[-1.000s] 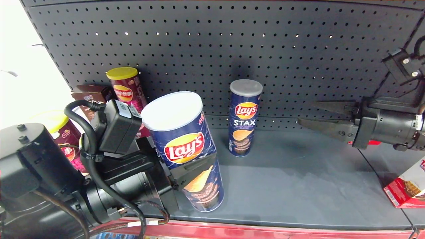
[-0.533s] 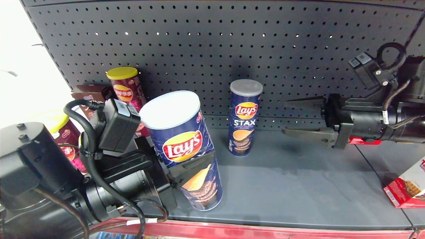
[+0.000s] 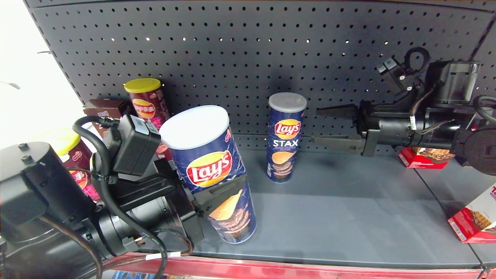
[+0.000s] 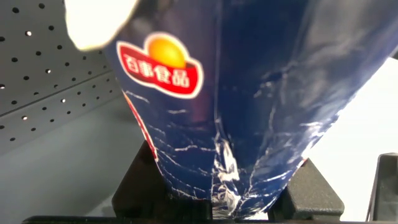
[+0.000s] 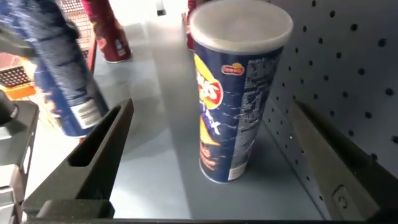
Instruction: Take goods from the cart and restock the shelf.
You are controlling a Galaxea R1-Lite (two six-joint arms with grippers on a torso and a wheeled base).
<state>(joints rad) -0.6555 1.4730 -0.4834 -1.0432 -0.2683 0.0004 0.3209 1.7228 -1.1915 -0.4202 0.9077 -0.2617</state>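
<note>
Blue chip can (image 3: 205, 155) on shelf (image 3: 348, 217)
Left gripper (image 3: 223, 190) clasped it (leaning toward eleven o'clock); right gripper (image 3: 333, 126), jaws spread, sat at three o'clock of standing can (image 3: 286, 137).

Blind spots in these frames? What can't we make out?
- Base of the held blue can: contact with the shelf is unclear in the head view; the left wrist view cuts the base off.
- Far finger of the left tool: hidden behind the can, head view.
- Far-left maroon can: mostly hidden by the left arm, head view.
- Right-edge red box: cut off by the head view's frame edge.
</note>
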